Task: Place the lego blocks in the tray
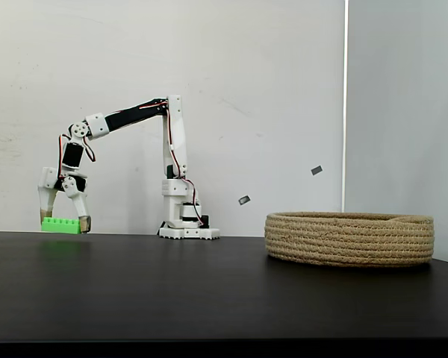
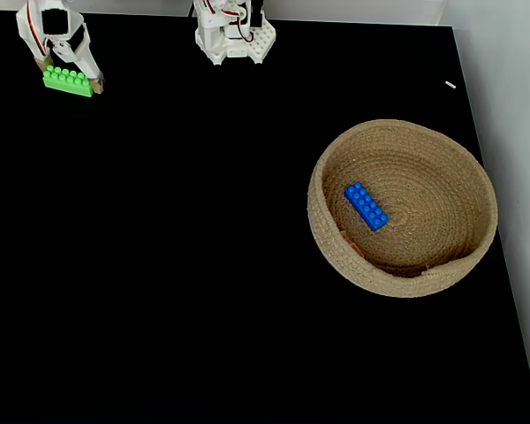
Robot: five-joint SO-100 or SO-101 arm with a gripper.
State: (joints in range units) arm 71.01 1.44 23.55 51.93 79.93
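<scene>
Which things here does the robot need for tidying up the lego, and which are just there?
Needed:
- green lego block, between the gripper fingers
- blue lego block, already in the tray
- rope tray

Just there:
- black table
- white wall
- small grey marks on the wall

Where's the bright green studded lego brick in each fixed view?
Side-on fixed view: bright green studded lego brick at far left, on the black table edge line, between the gripper fingers.
Top-down fixed view: same brick in the top-left corner, the gripper straddling it.
Shared landmark: the round coiled tan rope basket, right of centre in both fixed views, far from the brick.
</scene>
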